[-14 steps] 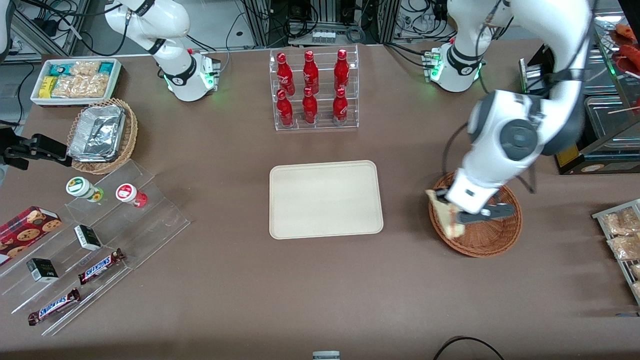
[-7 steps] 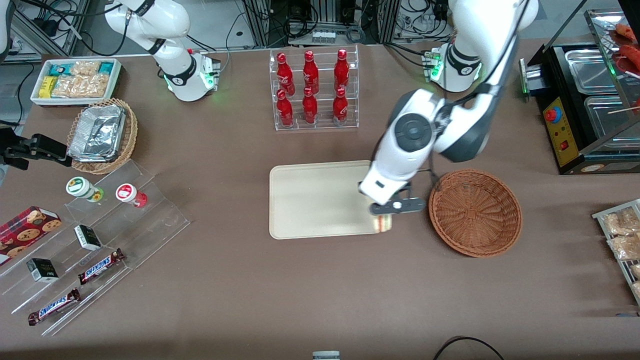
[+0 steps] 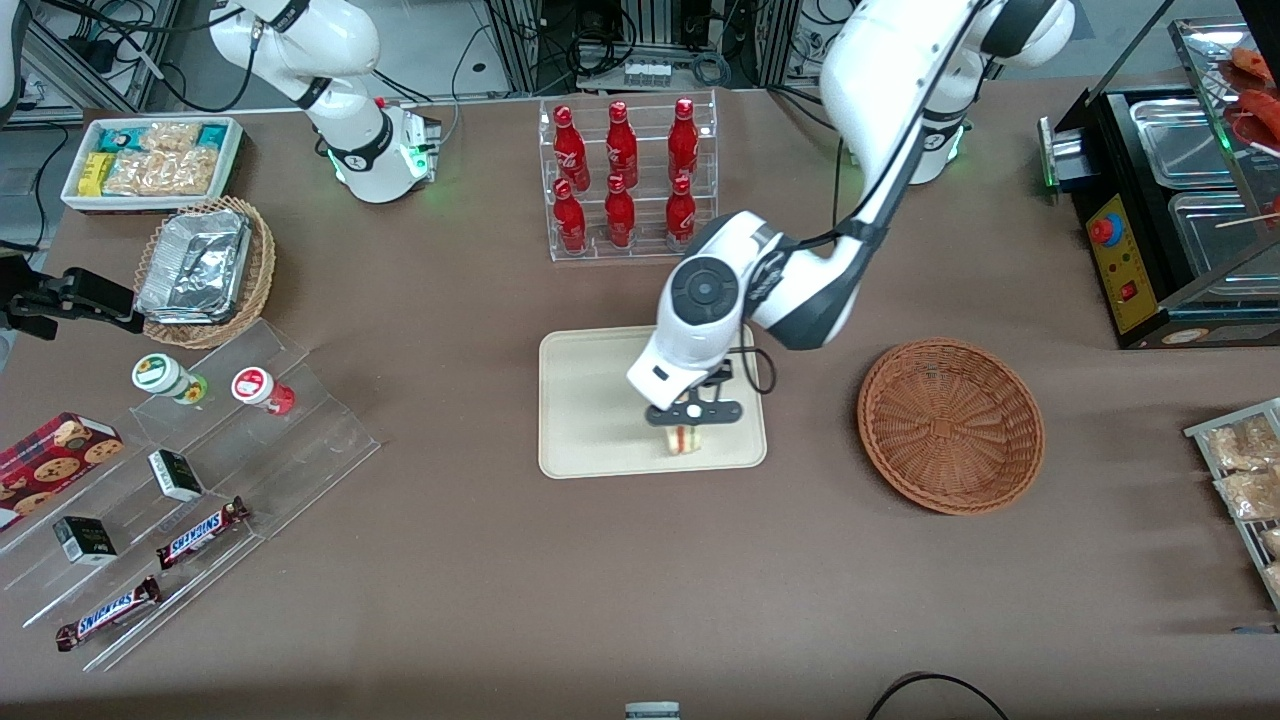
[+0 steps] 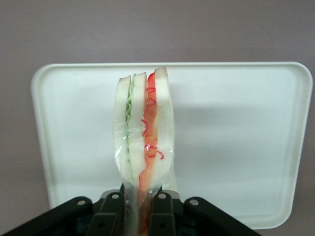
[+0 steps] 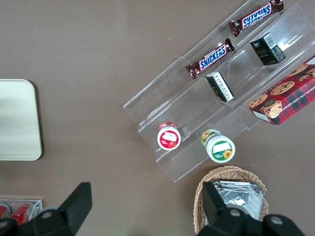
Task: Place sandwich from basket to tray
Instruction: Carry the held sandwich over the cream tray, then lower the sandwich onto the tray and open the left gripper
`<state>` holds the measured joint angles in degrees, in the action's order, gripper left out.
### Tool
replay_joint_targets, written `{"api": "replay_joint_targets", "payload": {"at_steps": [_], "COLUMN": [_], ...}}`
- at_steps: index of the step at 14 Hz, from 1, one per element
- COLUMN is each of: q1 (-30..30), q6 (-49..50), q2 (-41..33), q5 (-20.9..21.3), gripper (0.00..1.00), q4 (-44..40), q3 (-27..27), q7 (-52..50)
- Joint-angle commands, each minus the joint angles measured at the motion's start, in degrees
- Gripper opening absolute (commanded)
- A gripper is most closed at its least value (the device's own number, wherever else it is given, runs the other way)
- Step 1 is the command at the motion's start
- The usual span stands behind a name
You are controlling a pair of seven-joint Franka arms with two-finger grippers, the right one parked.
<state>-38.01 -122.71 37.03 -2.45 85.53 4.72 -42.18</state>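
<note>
Pinching the sandwich (image 4: 143, 142) between its two black fingers (image 4: 111, 209), the left arm's end effector (image 3: 690, 420) hangs over the tray (image 3: 590, 400), above the part of it nearest the front camera and toward the working arm's end. In the wrist view the fingers close on the clear wrap at one end of the wedge, and the sandwich juts straight out from them, edge on, showing pale bread slices with a green layer and a red layer between. Under it lies the cream tray surface (image 4: 236, 137), and the sandwich's shadow falls on that surface just beside it; whether the sandwich touches the tray cannot be told. In the front view only a small striped bit of the sandwich (image 3: 683, 440) shows below the end effector, near the tray rim closest to the camera.

Toward the working arm's end of the tabletop (image 3: 500, 580), well apart from the end effector, sits the reddish-brown wicker basket (image 3: 950, 425), with nothing in it. Farther from the front camera than the end effector stands a clear rack of red bottles (image 3: 625, 180). Toward the parked arm's end lie a tan wicker basket with foil containers (image 3: 205, 270), a clear stepped stand with Snickers bars (image 3: 200, 530), and a white bin of snack packets (image 3: 150, 160).
</note>
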Motion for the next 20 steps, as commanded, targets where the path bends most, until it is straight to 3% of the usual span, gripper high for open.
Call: {"api": "replay_joint_targets", "payload": {"at_steps": [1, 12, 14, 15, 16, 17, 20], "q1": [-2.2, -5.4, -5.4, -5.4, -5.4, -5.6, -5.4], "q6": [-1.3, 1.8, 2.1, 2.1, 2.1, 2.1, 2.3], "q2": [3.5, 5.7, 5.7, 5.8, 5.7, 5.6, 4.8], "q5": [-0.5, 0.4, 0.4, 0.4, 0.5, 0.5, 0.3], "gripper": [0.17, 0.18, 0.23, 0.48, 0.88, 0.99, 0.99], "q4": [-3.8, -2.7, -2.7, -2.7, -2.8, -2.9, -3.4], "q3": [-0.4, -0.4, -0.4, -0.4, -0.4, -0.4, -0.6], "q7": [-1.3, -1.3, -1.3, -1.3, -1.2, -1.1, -1.3]}}
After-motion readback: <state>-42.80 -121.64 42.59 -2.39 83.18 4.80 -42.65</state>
